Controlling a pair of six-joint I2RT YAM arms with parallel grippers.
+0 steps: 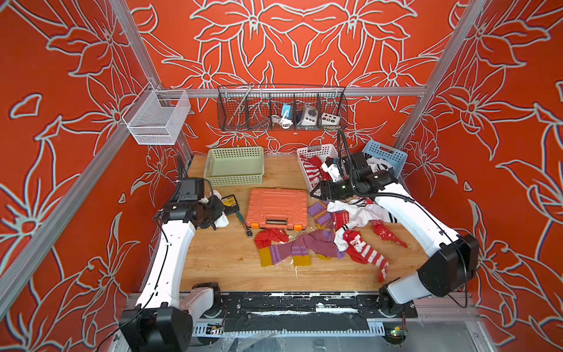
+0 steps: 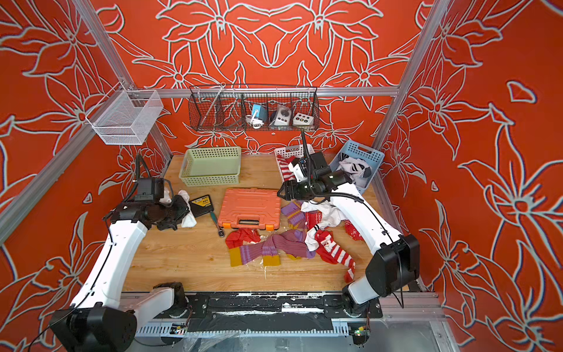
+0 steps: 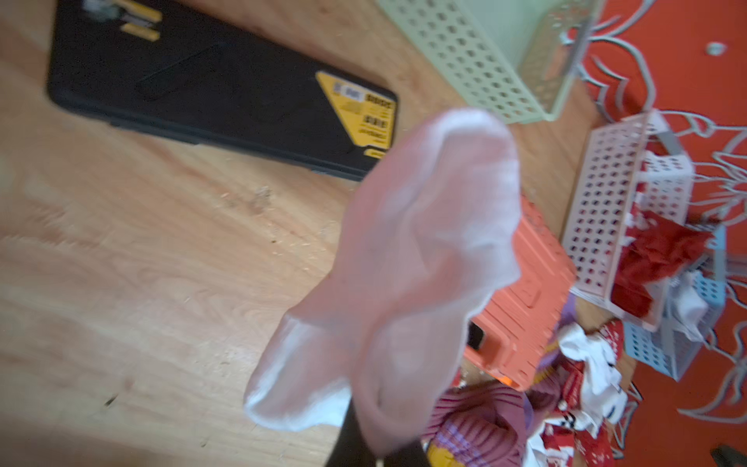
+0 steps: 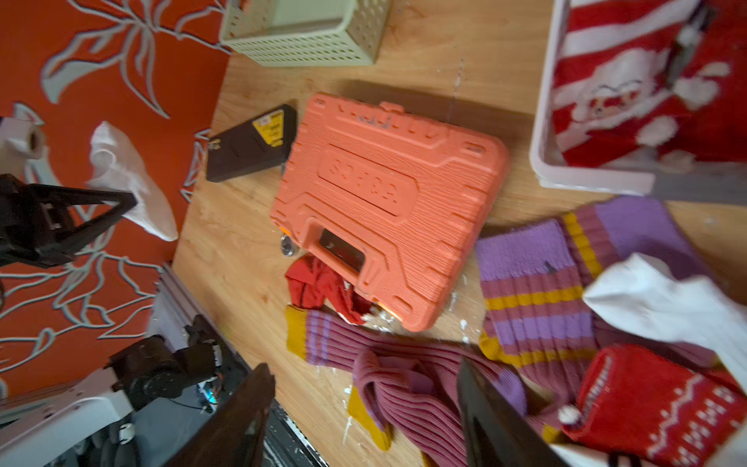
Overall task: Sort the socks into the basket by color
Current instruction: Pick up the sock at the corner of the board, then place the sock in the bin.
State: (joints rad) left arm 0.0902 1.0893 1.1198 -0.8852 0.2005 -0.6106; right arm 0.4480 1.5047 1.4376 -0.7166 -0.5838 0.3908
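Note:
My left gripper (image 1: 217, 210) is shut on a white sock (image 3: 424, 250), held off the table at the left beside a black box (image 1: 230, 204). My right gripper (image 4: 364, 366) hovers open above the sock pile, nothing between its fingers. Below it lie purple socks with mustard toes (image 1: 304, 247); white socks (image 1: 356, 210) and red striped socks (image 1: 368, 254) lie to their right. A white basket (image 1: 307, 152) at the back right holds red socks. The blue basket (image 1: 387, 154) next to it holds white socks. The green basket (image 1: 234, 166) at the back has nothing in it.
An orange tool case (image 1: 275, 207) lies mid-table with a red sock (image 4: 319, 287) partly under its front edge. A ratchet (image 1: 243, 224) lies between the case and the black box. A wire rack (image 1: 281, 109) and a mesh bin (image 1: 155, 117) hang on the frame behind.

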